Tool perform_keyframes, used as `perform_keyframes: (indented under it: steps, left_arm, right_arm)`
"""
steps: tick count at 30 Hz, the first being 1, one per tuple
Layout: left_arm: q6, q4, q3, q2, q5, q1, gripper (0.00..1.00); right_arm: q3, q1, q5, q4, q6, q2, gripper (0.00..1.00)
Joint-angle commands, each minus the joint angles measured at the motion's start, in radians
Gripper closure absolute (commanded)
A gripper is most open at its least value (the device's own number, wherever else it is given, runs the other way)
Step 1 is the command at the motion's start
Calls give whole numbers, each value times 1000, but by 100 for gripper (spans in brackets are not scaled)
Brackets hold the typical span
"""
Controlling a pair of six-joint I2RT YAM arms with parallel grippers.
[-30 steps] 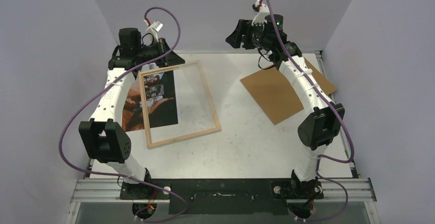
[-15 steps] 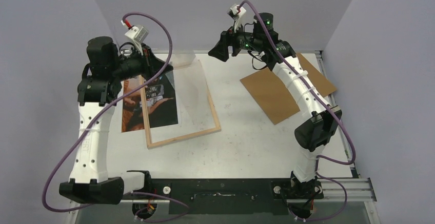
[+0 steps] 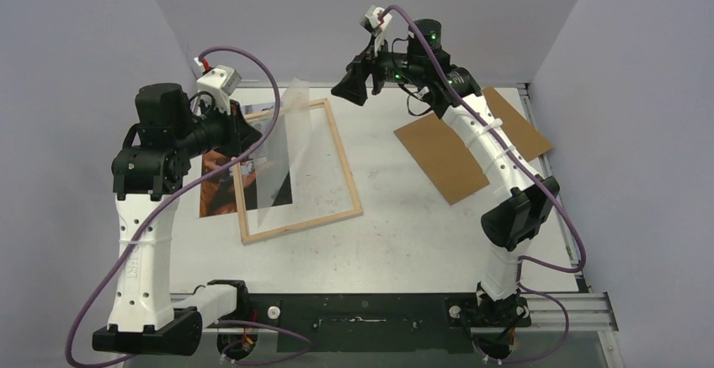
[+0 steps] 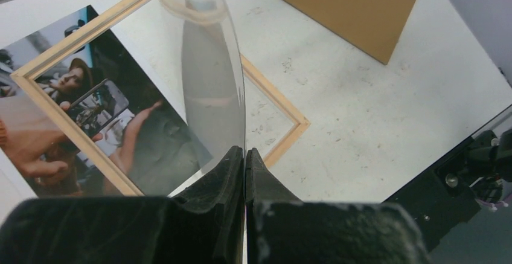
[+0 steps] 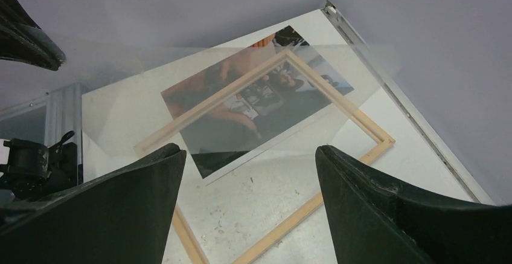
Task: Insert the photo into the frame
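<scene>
Transparent plastic is what matters here: a thin clear sheet (image 3: 278, 153) stands nearly on edge over the frame (image 3: 349, 174), pinched along one edge by the left gripper (image 4: 245, 155), whose jaws are clamped tight on it. The right gripper (image 3: 358, 82) hovers at about 12 o'clock with its jaws spread wide and nothing between them. This looks like clearing the sheet away so the frame opening is free. The sheet bows visibly in the left wrist view, so the pinch should stay firm and the swing slow. A second hold by the right gripper on the far edge would probably stop the flapping. Whether the sheet's lower edge touches the frame I cannot tell; it is best lifted clear first, since a dragging edge could shove the frame. The frame lies wood side up at about 10 o'clock on the table (image 3: 404, 242). The photo (image 3: 219, 187) lies picture up at 9 o'clock, partly under the frame's left rail and not yet inside it. A brown backing board (image 3: 450, 157) lies flat at 2 o'clock, well apart. The table is white and scuffed, enclosed by plain lilac-grey walls (image 3: 337, 6).
</scene>
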Motion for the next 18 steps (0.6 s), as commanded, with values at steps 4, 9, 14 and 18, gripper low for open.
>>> perform_keyframes:
  steps: [4,9,14,18]
  left_arm:
    - [145,-67,86,13,-109,-15,100]
    - [195,-52,111,5,-142,-33,100]
    - [279,-18,117,-23,-145,-37,100]
    - [355,30,89,-52,-154,-36,100]
  right_arm:
    - [-1,32,-79,8,-143,-44,21]
    - [-18,64,-61,29,-221,-52,22]
    - [-32,103,-63,53,-301,-68,21]
    - [-38,141,-36,60,-381,-65,21]
